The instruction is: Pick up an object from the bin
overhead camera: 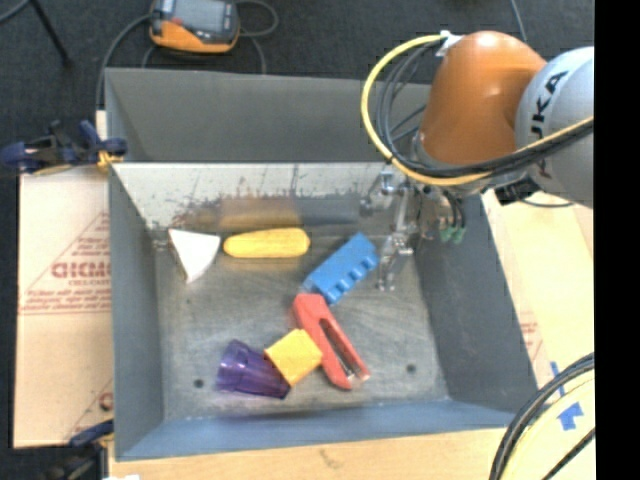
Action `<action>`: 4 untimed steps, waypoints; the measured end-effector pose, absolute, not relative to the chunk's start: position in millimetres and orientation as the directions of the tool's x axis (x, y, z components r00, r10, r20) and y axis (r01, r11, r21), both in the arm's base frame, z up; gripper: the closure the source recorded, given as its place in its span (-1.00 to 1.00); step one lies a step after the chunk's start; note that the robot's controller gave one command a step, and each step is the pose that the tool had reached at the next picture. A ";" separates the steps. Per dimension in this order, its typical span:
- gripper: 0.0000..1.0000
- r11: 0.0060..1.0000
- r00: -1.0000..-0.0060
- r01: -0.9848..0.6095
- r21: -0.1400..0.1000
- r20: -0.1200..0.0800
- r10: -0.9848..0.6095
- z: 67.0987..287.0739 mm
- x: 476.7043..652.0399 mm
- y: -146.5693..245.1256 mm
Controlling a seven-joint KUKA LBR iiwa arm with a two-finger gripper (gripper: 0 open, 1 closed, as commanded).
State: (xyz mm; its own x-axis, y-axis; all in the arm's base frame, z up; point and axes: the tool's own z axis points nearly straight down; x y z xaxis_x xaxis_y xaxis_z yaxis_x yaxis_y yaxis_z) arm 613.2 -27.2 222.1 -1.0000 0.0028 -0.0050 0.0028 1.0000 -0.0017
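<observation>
My gripper [392, 268] hangs in the right half of the bin, below the orange wrist cover, fingers pointing down with a narrow gap and nothing between them. Just left of the fingertips lies a blue toothed block [341, 267], tilted, its right end close to the fingers. Below it rests a red clip-like piece [330, 340], slanting toward the bin's front.
A yellow corn cob [265, 243] and a white cone-shaped piece [195, 251] lie along the back wall at the left. A yellow cube [293, 355] and a purple cup [248, 371] sit near the front. The arm and its cables hang over the bin's right back corner.
</observation>
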 end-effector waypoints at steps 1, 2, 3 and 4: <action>-1.00 0.988 -0.988 -0.155 -0.005 -0.013 -0.155 196.2 610.8 -17.4; -1.00 0.926 -0.926 -0.378 -0.004 -0.008 -0.378 126.9 615.1 -13.5; -1.00 0.834 -0.834 -0.551 -0.001 -0.001 -0.551 97.1 609.0 7.6; -1.00 0.808 -0.808 -0.589 -0.004 -0.005 -0.589 82.9 619.9 6.0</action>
State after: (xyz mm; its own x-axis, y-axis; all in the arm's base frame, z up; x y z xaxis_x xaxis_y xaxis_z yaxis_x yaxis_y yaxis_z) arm 619.9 6.0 82.9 -0.8079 -0.5894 -0.0051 -0.5894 0.8079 -0.0037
